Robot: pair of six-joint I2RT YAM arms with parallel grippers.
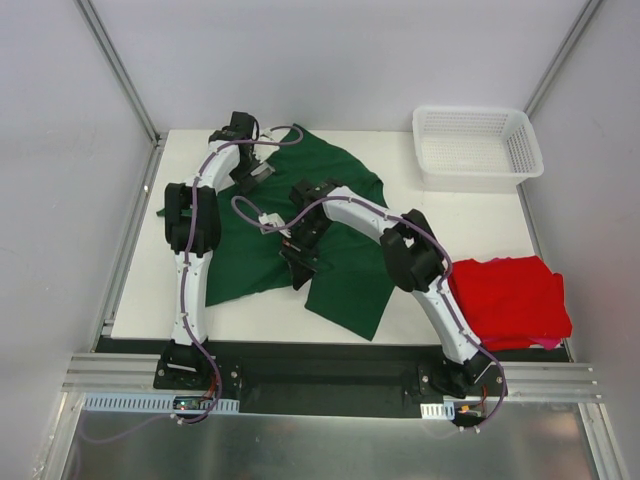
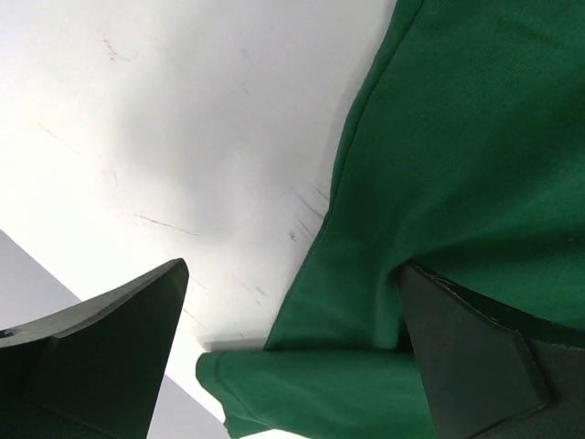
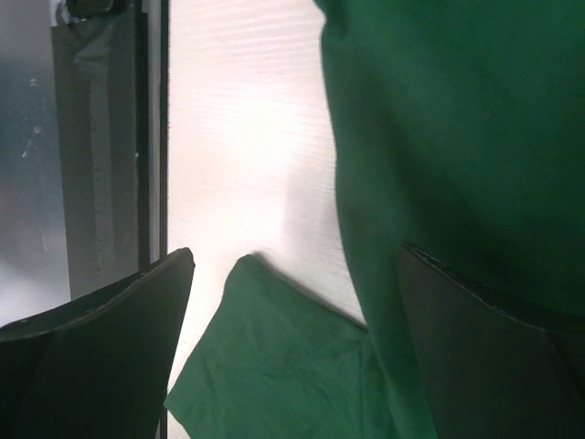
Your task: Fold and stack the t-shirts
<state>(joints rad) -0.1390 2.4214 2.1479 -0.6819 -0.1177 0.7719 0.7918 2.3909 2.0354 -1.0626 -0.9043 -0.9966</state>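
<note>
Green shirt (image 1: 345, 180) lies spread but rumpled on the bench (image 1: 450, 215); red shirt (image 1: 510, 300) looks folded at right. Left claw (image 2: 292, 267) & right claw (image 3: 297, 249) gape wide, empty, each straddling a hem. Best approach: pinch both hems at once, lift evenly, fold flat.

Top view: left arm (image 1: 190, 220) and right arm (image 1: 415, 255) cover parts of the green t-shirt (image 1: 350, 285); right arm hides the near-left corner of the red t-shirt (image 1: 510, 300). Wrist views: green cloth runs off right and bottom edges; metal rail (image 3: 101, 146) in right wrist view blurred
</note>
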